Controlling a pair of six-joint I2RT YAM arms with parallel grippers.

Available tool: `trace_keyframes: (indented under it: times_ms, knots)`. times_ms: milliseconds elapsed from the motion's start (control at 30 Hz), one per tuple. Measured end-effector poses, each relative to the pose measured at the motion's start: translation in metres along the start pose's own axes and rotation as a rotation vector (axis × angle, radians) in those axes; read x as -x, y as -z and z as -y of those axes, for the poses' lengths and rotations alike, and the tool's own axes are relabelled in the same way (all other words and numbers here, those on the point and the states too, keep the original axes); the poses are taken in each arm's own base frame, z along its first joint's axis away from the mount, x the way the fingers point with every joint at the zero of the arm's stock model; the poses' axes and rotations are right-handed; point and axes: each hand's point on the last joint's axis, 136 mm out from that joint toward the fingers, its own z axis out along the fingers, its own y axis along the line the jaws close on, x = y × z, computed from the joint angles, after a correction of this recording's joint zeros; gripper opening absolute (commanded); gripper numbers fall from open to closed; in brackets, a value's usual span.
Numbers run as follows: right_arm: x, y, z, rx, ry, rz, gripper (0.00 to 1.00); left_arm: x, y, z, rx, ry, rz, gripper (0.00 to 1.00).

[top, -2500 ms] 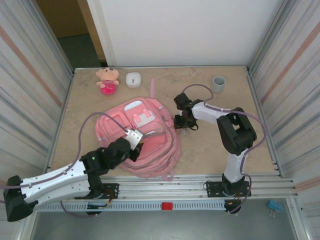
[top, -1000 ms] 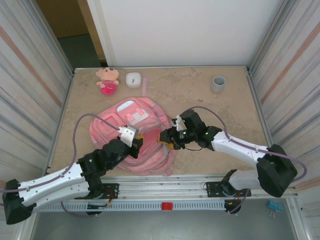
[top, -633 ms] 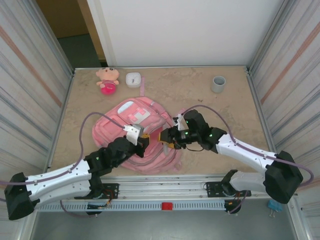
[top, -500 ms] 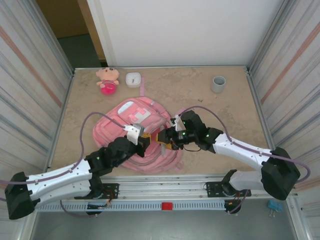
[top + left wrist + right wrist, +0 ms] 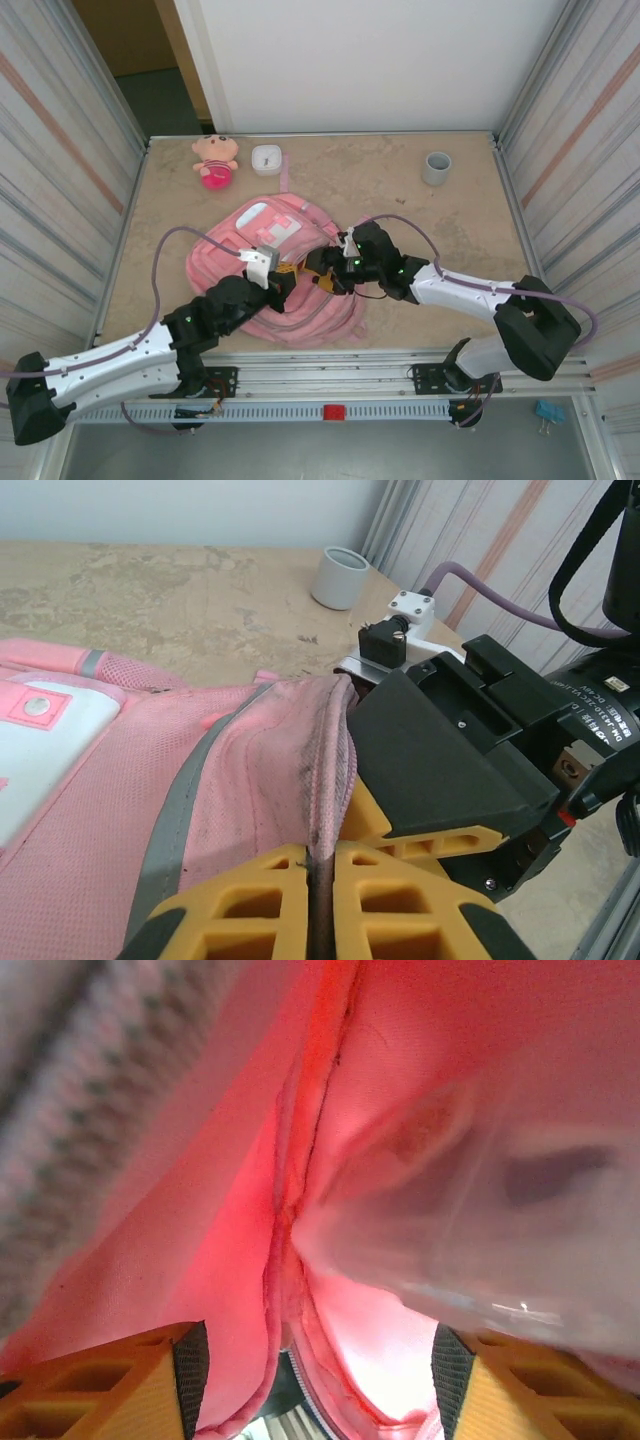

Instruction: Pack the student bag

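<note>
The student bag [image 5: 300,312], a big pink backpack with a white-trimmed front pocket, lies flat in the middle of the table. My left gripper [image 5: 284,276] is shut on the raised edge of the bag's opening; in the left wrist view its yellow fingers [image 5: 250,900] pinch the pink fabric rim [image 5: 325,770]. My right gripper [image 5: 318,268] reaches in from the right, right beside the left one. In the right wrist view it [image 5: 315,1395] stands open inside the bag, with folds of pink lining [image 5: 200,1210] and a zipper between the fingers. A blurred pale shape at the right there cannot be made out.
A small pink plush doll [image 5: 215,160] and a small white object [image 5: 266,158] sit at the back left. A grey cup [image 5: 437,167] stands at the back right and also shows as cup [image 5: 340,577]. Corrugated walls close both sides.
My right gripper has pushed left into the bag's opening and its jaws have widened. The left gripper has kept its hold on the bag's edge, and the bag shifted slightly.
</note>
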Motion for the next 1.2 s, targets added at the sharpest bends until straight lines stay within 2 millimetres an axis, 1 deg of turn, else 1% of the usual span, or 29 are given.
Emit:
trace_keyframes:
  times_ms: [67, 267, 433, 533, 633, 700, 800, 867, 933, 1033, 1067, 1100, 1133, 1200]
  knots:
    - [0.0, 0.0, 0.0, -0.001, 0.001, 0.004, 0.55, 0.0, 0.0, 0.0, 0.0, 0.0, 0.0, 0.0]
    - [0.005, -0.001, 0.008, -0.034, 0.002, 0.041, 0.45, 0.0, 0.0, 0.0, -0.001, 0.0, 0.0, 0.0]
    - [0.011, 0.001, 0.018, -0.079, 0.015, 0.086, 0.44, 0.0, 0.001, 0.0, -0.001, 0.0, 0.0, 0.0]
    - [0.014, 0.0, 0.022, -0.102, 0.035, 0.108, 0.39, -0.001, 0.001, 0.0, -0.001, -0.001, -0.002, 0.0]
    - [0.02, -0.009, 0.022, -0.125, 0.057, 0.126, 0.32, -0.001, 0.001, -0.001, -0.001, -0.002, -0.005, 0.0]
    - [0.027, -0.02, 0.021, -0.131, 0.071, 0.136, 0.27, -0.003, 0.001, -0.001, 0.002, -0.006, -0.013, 0.0]
    - [0.038, -0.036, 0.02, -0.122, 0.087, 0.161, 0.23, -0.004, 0.001, -0.001, 0.001, -0.014, -0.016, 0.0]
    - [0.042, -0.039, 0.019, -0.117, 0.106, 0.175, 0.23, -0.006, 0.001, -0.002, 0.006, -0.02, -0.022, 0.0]
    - [0.044, -0.039, 0.016, -0.113, 0.133, 0.186, 0.26, -0.006, 0.001, -0.003, 0.007, -0.024, -0.023, 0.0]
    - [0.045, -0.033, 0.009, -0.116, 0.193, 0.206, 0.37, -0.005, 0.001, -0.004, 0.013, -0.027, -0.019, 0.0]
    - [0.045, -0.028, 0.006, -0.116, 0.216, 0.216, 0.41, -0.005, 0.001, -0.004, 0.016, -0.027, -0.018, 0.03]
    - [0.044, -0.02, 0.003, -0.115, 0.241, 0.229, 0.44, -0.004, 0.001, -0.005, 0.02, -0.026, -0.016, 0.08]
    - [0.043, -0.011, 0.001, -0.121, 0.264, 0.242, 0.47, -0.004, 0.001, -0.005, 0.021, -0.026, -0.016, 0.15]
    - [0.04, 0.011, 0.0, -0.141, 0.312, 0.277, 0.5, -0.001, 0.002, -0.003, 0.022, -0.027, -0.017, 0.33]
